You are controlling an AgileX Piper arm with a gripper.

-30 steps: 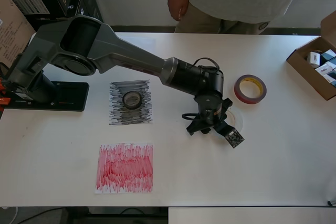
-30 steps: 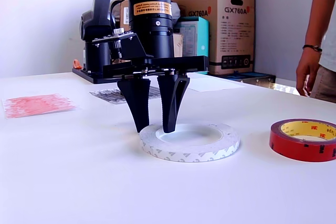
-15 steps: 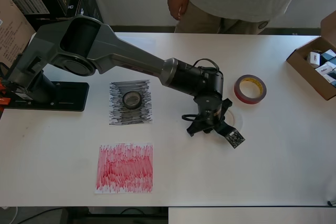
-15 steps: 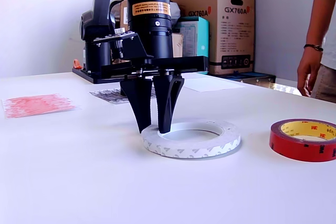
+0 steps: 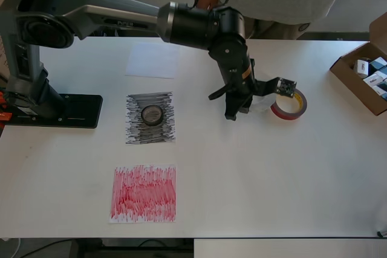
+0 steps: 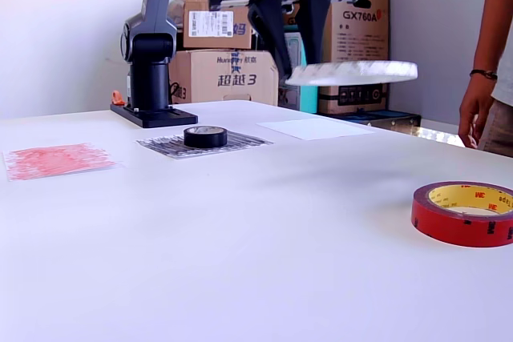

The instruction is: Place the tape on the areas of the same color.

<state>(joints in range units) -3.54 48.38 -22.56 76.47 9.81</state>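
Exterior view, upper centre: gripper (image 6: 290, 46) clamps the white tape ring (image 6: 353, 72) aloft (presumably bound for the white sheet (image 6: 318, 128)).

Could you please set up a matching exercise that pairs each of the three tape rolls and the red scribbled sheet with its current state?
Things:
1. black tape roll
2. white tape ring
3. red tape roll
4. red scribbled sheet

States:
A. lying on the bare table, on no sheet
B. nothing on it
C. held in the air by the gripper
D. resting on the black scribbled sheet

Pairs: 1-D, 2-C, 3-A, 4-B
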